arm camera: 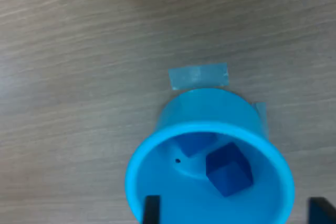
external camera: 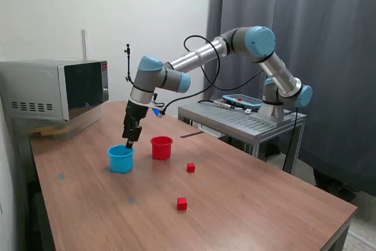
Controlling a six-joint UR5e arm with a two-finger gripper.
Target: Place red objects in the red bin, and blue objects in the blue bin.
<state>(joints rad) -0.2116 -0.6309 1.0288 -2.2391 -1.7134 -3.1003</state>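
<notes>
The wrist view looks down into the blue bin (arm camera: 207,174) and shows two blue cubes: one (arm camera: 228,170) tilted on an edge, the other (arm camera: 194,142) partly hidden behind it; the exterior view hides them behind the cup wall. Both fingertips (arm camera: 151,208) sit wide apart and hold nothing. In the exterior view the gripper (external camera: 130,139) hangs just above the blue bin (external camera: 121,159), with the red bin (external camera: 161,147) upright beside it. Two red cubes (external camera: 191,167) (external camera: 182,204) lie on the table (external camera: 258,198), apart from the cups.
</notes>
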